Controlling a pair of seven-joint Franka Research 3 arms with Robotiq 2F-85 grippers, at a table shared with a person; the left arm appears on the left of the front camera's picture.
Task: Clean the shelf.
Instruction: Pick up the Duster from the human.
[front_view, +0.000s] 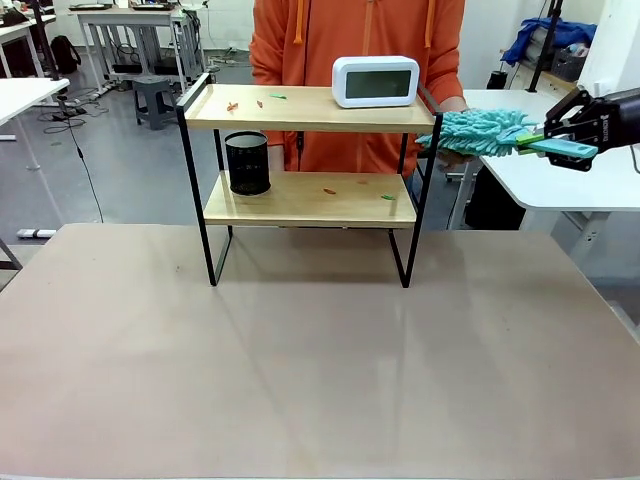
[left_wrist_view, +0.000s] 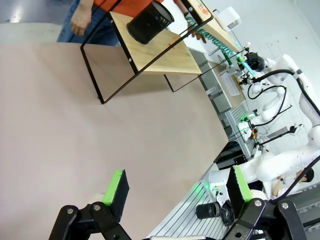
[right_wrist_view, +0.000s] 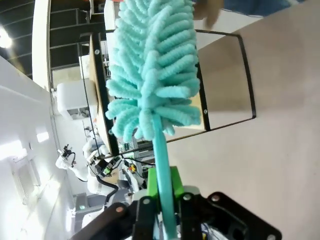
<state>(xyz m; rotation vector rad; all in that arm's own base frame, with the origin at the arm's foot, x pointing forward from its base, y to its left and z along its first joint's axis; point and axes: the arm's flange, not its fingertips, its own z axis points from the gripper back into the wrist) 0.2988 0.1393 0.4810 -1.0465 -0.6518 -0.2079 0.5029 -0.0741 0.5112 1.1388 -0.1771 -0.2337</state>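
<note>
Clamping the fluffy teal duster (front_view: 480, 132) in the right gripper (right_wrist_view: 164, 189), just right of the black-framed wooden shelf (front_view: 300, 108), sweep round the white rectangular clock (front_view: 376, 82). Leave left gripper (left_wrist_view: 176, 176) wide, empty.

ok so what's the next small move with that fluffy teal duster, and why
Probably sweep the right gripper left, carrying the fluffy teal duster onto the top board of the two-tier wooden shelf with a black metal frame. The jaws are shut on its handle, its head sits by the shelf's right end, and small orange and green scraps lie on that board.
</note>
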